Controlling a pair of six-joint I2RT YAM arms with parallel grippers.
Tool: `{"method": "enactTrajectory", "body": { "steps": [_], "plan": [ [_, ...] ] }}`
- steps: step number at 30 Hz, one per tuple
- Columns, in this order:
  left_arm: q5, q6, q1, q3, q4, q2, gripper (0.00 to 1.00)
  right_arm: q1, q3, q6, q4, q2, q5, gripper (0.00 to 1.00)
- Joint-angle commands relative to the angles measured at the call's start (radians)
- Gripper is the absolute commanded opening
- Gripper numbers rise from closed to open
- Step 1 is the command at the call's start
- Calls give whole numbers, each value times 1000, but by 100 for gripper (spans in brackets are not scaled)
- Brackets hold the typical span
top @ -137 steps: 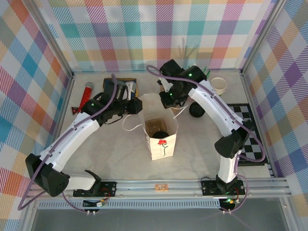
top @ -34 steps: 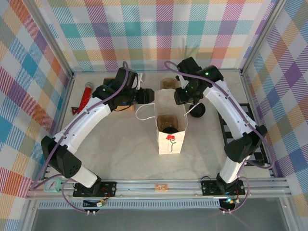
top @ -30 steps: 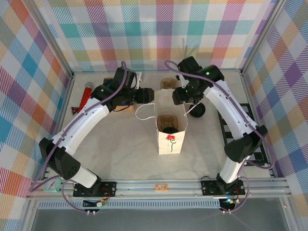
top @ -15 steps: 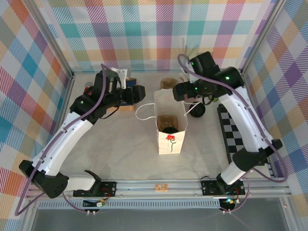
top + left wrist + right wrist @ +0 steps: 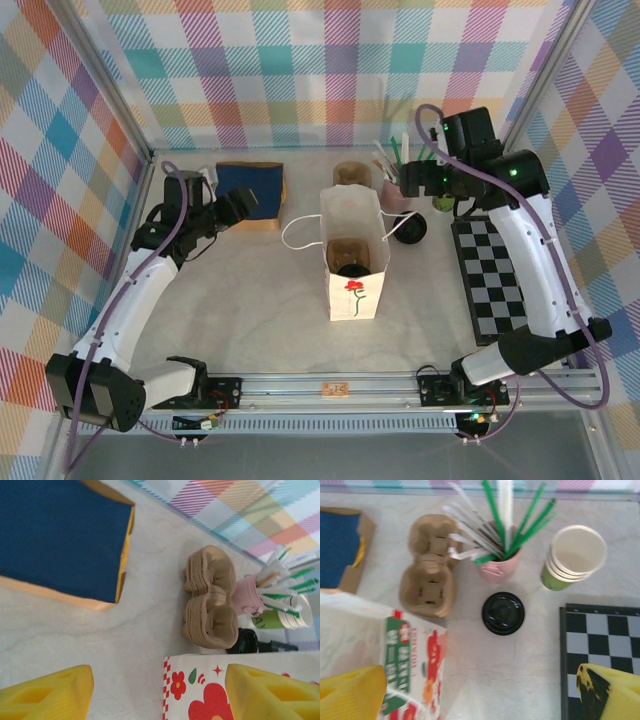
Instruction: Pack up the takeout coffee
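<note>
Pale table (image 5: pixel 250 290), plaid walls (image 5: pixel 300 60); paper bag (image 5: pixel 352 295) holds takeout coffee (image 5: pixel 350 268), straw cup (image 5: pixel 496 570) at 1 o'clock; left gripper (image 5: pixel 159 690), right gripper (image 5: pixel 480 690) agape.

The takeout coffee (image 5: pixel 349 267), black lid up, sits inside the white paper bag (image 5: pixel 355 296).

The takeout coffee (image 5: pixel 345 268) sits inside the bag (image 5: pixel 355 292) at mid-tabletop (image 5: pixel 250 300); carriers (image 5: pixel 351 174) behind it, loose lid (image 5: pixel 409 230) right, box (image 5: pixel 250 188) near far-left corner.
</note>
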Motion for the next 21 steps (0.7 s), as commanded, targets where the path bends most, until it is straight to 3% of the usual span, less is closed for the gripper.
{"method": "enactTrajectory", "body": {
  "steps": [1,7,21],
  "plan": [
    [96,-90,38,-47,90,-23,70,-79,-57,36,59,3,-68,96],
    [91,-91,46,-113,107,-30,69,-210,-152,85,160,8,-188,89],
    [128,-24,27,-329,161,-180,69,-221,-101,78,243,250,-324,58]
  ]
}}
